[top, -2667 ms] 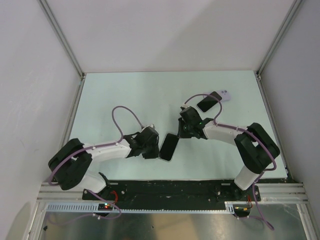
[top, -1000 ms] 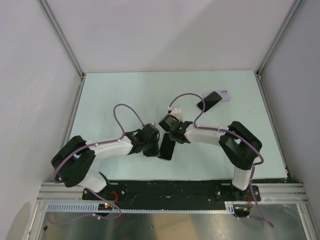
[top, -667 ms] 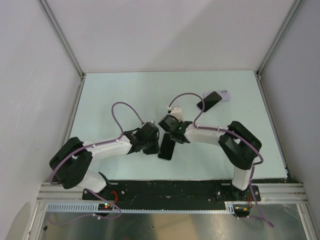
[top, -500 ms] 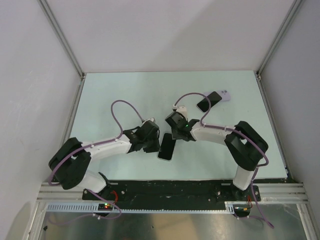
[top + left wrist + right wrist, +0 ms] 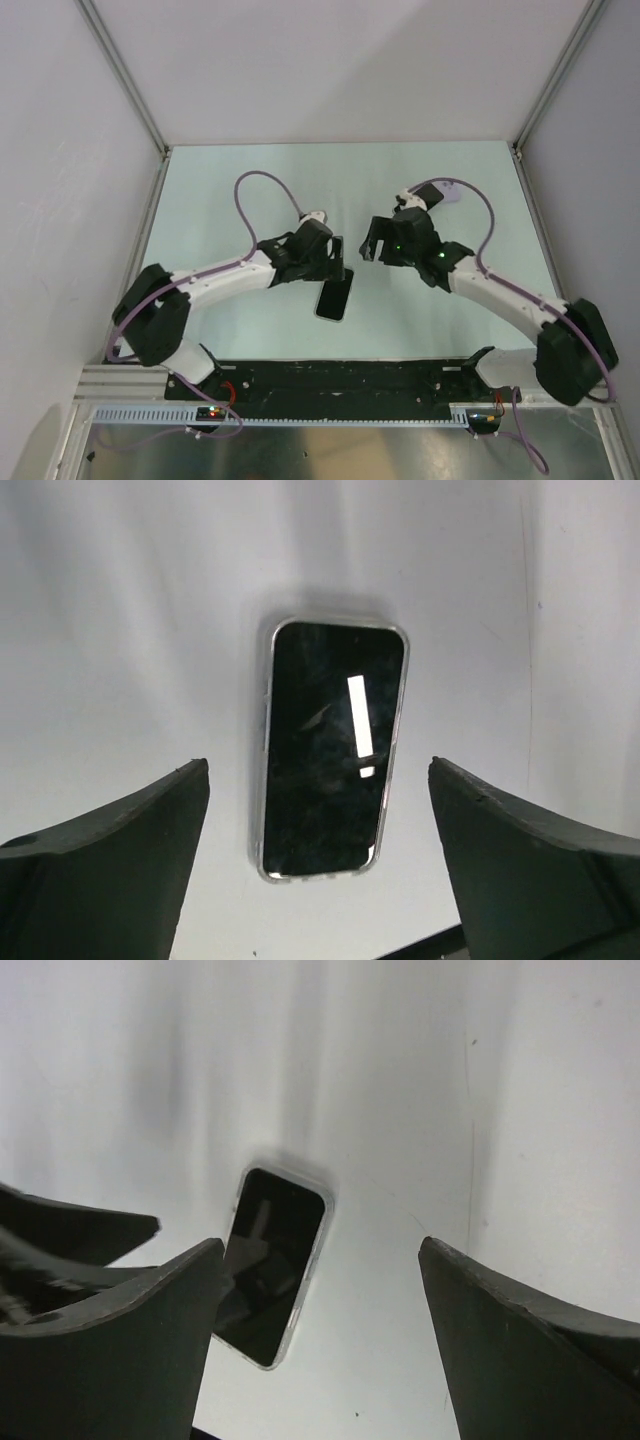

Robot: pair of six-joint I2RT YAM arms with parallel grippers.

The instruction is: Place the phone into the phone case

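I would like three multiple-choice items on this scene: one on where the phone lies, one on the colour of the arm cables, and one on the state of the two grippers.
1. Where is the phone?
A) flat on the table
B) held up in a gripper
C) leaning against the back wall

2. What colour are the cables along the arms?
A) green
B) purple
C) orange

3. How are the grippers?
A) both shut
B) one shut on the phone
C) both open and empty

Answers:
1 A: the left wrist view shows it lying screen up on the surface.
2 B: purple loops run along both arms.
3 C: the left gripper and the right gripper have fingers wide apart and touch nothing.
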